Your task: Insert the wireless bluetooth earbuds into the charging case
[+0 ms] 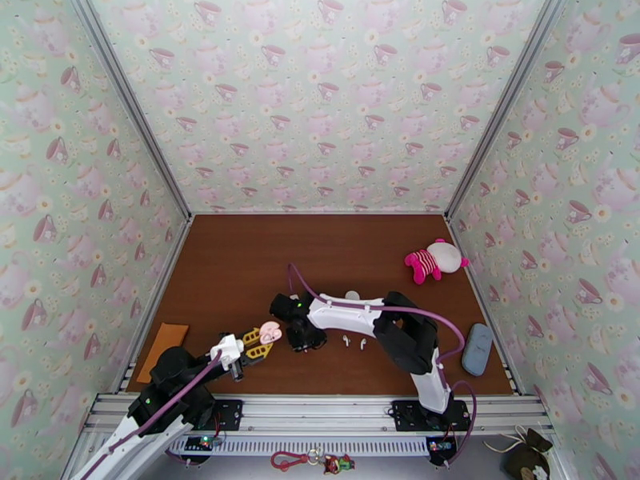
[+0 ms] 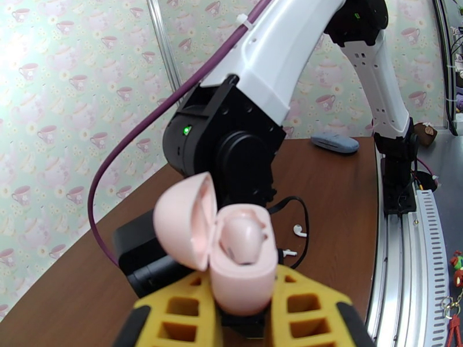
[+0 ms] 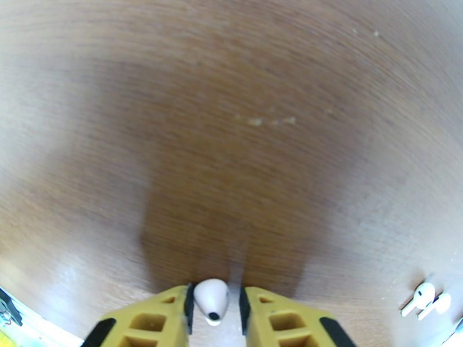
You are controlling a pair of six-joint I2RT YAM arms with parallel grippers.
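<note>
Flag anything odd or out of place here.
Nothing damaged or spilled. Plush toy lies far right, unrelated to the job. Two earbuds lie loose by the right arm; right end effector holds a third earbud; case is open in the left end effector.

Walls (image 1: 320,98) on 3 sides of me – pale green wallpaper w/ pink teacups & teapots, silver alu posts (image 1: 132,114) at the corners. My counter (image 1: 232,266) is brown wood-grain, evenly lit – soft shadows. Slotted alu rail (image 1: 320,410) along near edge.
</note>
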